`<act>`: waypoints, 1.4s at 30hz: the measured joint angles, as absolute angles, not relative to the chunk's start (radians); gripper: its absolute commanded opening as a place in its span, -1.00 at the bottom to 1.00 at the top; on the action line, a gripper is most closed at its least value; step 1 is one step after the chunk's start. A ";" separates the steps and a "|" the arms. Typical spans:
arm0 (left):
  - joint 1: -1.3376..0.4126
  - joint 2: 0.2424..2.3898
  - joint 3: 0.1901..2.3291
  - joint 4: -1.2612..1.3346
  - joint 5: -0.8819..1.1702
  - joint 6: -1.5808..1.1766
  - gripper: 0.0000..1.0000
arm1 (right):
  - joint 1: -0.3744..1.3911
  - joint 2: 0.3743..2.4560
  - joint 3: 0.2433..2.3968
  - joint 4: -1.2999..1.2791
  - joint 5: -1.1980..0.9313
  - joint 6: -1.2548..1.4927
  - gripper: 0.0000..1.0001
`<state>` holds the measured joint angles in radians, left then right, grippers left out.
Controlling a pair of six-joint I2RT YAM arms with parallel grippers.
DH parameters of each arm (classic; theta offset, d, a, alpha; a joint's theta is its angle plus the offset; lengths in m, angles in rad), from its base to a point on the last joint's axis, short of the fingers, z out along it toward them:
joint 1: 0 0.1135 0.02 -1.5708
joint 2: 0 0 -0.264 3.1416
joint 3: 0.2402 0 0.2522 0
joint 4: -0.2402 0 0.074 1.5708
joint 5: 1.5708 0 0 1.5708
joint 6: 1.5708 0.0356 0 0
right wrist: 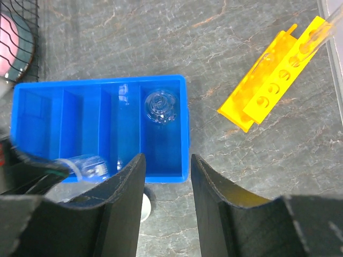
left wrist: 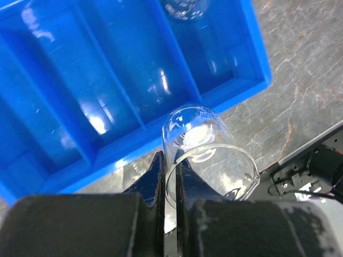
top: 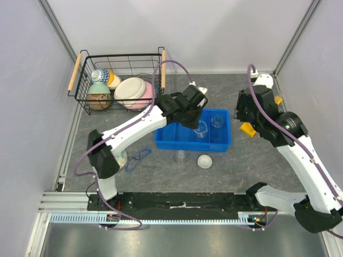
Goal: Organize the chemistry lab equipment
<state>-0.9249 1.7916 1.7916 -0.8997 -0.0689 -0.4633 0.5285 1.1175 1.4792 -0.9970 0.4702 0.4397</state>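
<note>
My left gripper [top: 196, 121] is shut on the wall of a clear glass beaker [left wrist: 206, 155], one finger inside the rim and one outside. It holds the beaker tilted above the near edge of the blue tray [left wrist: 256, 59]. The beaker also shows in the top view [top: 202, 129]. A glass flask [right wrist: 159, 107] stands in the tray's right compartment. My right gripper [right wrist: 167, 166] is open and empty above the tray's right end. A yellow rack [right wrist: 270, 88] with round holes lies to the right and holds a thin tube [right wrist: 321, 33]. A small glass vessel [top: 181, 156] and a white domed dish [top: 204, 160] sit in front of the tray.
A black wire basket [top: 80, 80] with pastel bowls and cups stands at the back left. A blue-rimmed item [top: 137, 159] lies on the table near the left arm. The blue tray [top: 161, 140] has several compartments. Walls close in the back and both sides.
</note>
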 measured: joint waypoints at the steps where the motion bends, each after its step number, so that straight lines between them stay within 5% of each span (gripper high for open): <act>1: -0.928 1.824 1.818 -0.902 -0.065 -0.462 -0.96 | 0.529 1.103 1.480 -1.004 0.474 0.442 -0.07; 18: -0.968 2.221 2.180 -0.887 -0.022 -0.445 -0.96 | 0.529 0.958 1.293 -1.004 0.437 0.500 -0.07; 42: -0.975 2.427 2.275 -0.884 -0.026 -0.423 -0.84 | 0.529 0.926 1.198 -0.957 0.397 0.503 -0.06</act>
